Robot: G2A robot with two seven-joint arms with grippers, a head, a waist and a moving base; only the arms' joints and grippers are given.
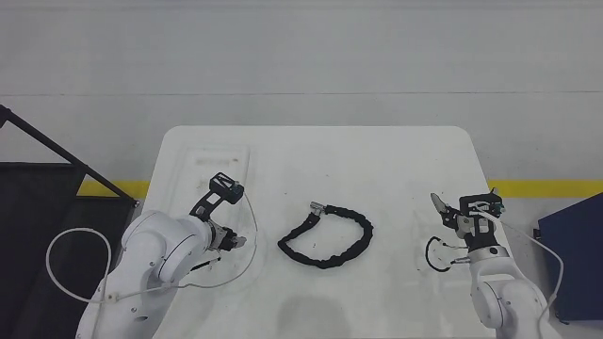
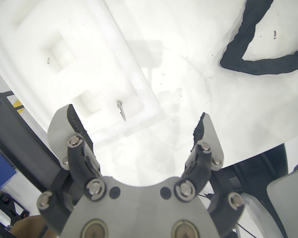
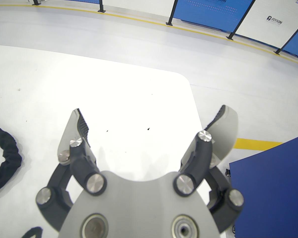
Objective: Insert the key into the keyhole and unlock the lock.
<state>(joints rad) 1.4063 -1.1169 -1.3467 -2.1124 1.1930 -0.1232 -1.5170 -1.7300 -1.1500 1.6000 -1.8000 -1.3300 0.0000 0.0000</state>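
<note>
One white, round-cornered worktop (image 1: 396,160) carries everything, its surface marked by a few small dark specks. Toward its left far part lies a white foam tray (image 1: 219,162) with moulded recesses, and a small silver key (image 2: 121,110) rests flat in one shallow recess near the tray's edge. The left tool (image 2: 137,125) hangs above the worktop just beside that edge, its jaws spread wide with nothing between them, the key apart from both pads. Near the worktop's middle lies the black fabric-sleeved chain lock (image 1: 325,235), curled into a loose loop with a metal end (image 1: 316,209) on its far left side. The right tool (image 3: 150,115) is over the worktop's right part, well apart from the lock, jaws also wide apart and holding nothing. Beyond the worktop spreads a pale grey floor (image 1: 301,47) crossed by a yellow line (image 1: 546,188). A dark blue cabinet (image 1: 575,245) stands at the right, and blue and white partition panels (image 3: 213,1) on black posts close the room.
</note>
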